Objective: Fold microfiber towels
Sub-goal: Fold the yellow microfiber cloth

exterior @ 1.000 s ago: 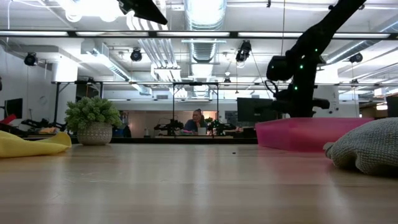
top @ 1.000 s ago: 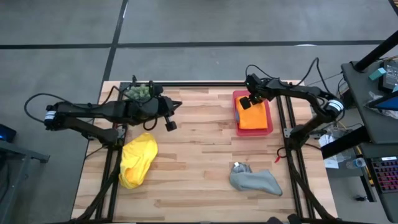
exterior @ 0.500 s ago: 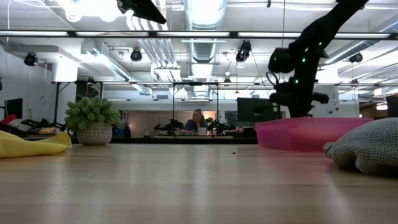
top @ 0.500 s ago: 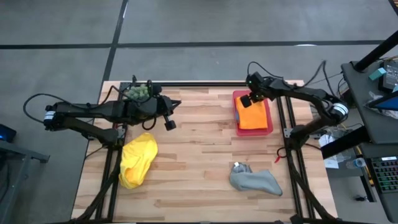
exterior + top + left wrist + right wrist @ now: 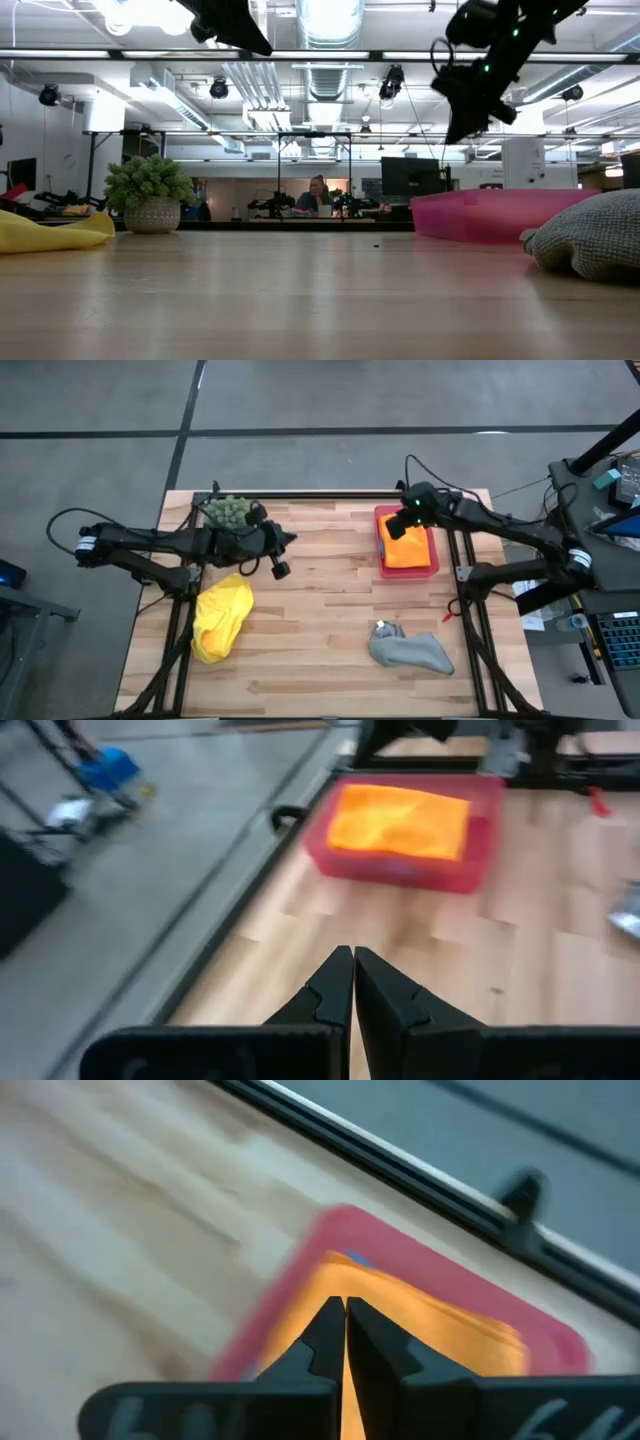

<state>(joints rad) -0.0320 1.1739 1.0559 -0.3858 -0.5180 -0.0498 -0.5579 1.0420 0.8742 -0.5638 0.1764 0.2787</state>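
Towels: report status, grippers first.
Left gripper shut, empty, above mid-table. Right gripper shut, empty, over the pink tray. Orange towel folded in tray; yellow towel and grey towel crumpled. Nothing in the way.

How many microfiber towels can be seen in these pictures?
3. The orange towel lies in the pink tray, the yellow towel and the grey towel on the table. More may be hidden under the orange one.

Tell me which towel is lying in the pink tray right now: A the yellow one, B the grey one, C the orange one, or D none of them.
C: the orange towel fills the pink tray, while the yellow towel and the grey towel lie on the bare table.
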